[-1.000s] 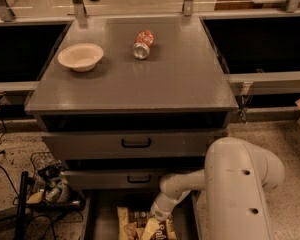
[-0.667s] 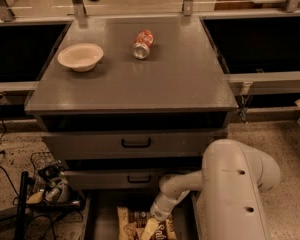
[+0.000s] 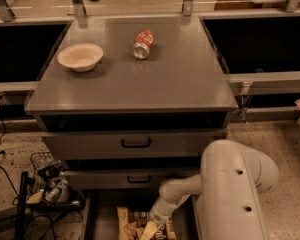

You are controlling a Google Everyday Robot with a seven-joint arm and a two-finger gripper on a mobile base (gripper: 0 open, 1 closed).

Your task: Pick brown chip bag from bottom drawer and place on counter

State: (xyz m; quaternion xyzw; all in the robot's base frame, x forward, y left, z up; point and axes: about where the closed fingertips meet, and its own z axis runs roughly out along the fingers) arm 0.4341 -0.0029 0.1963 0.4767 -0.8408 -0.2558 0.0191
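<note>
1 brown chip bag point(image 3: 131, 223), bottom drawer point(image 3: 101, 215), frame btm-centre: prob. light, crinkly, slippery, crushable; pinch edge seam. Gripper point(image 3: 152, 229) over it; grip state can't tell.

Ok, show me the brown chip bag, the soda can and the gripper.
brown chip bag point(image 3: 130, 224): camera view, left half.
soda can point(image 3: 143, 44): camera view, red side.
gripper point(image 3: 152, 227): camera view, its tip, down at the bag.

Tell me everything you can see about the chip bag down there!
The brown chip bag is tan and dark brown with white lettering, and looks crinkly. It lies flat in the open bottom drawer, partly cut off by the picture's lower edge. The gripper sits over its middle, hiding part of it; whether it touches the bag can't be told.
</note>
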